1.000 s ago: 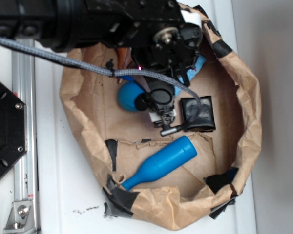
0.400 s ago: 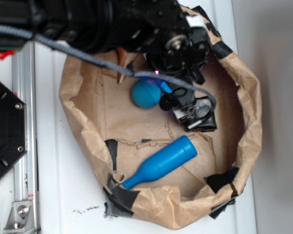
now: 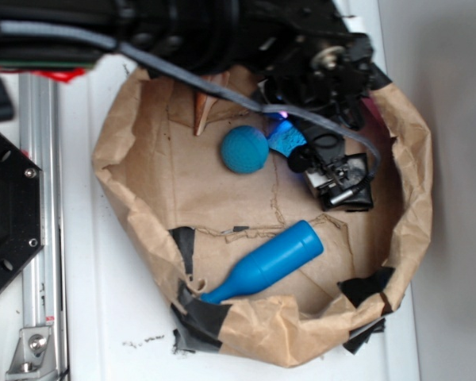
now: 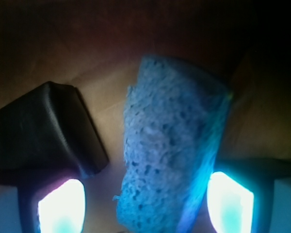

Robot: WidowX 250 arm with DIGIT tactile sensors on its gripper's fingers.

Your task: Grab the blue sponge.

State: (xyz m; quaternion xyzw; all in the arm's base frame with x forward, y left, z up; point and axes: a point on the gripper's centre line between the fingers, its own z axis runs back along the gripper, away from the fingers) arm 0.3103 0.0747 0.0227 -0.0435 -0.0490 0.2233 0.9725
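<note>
End effector [image 4: 145, 204] spread, fingers either side of blue sponge [image 4: 169, 155], not pinching; black pouch [image 4: 39, 131] just beside sponge.

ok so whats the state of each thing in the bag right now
sponge: flat on the paper, between the open fingers, not gripped
gripper: open, straddling the sponge
pouch: lying beside the sponge
ball: resting free
pin: on its side
bag: open, rim rolled down

Hand [image 4: 145, 204] low, fingers [image 4: 62, 206] spread
</note>
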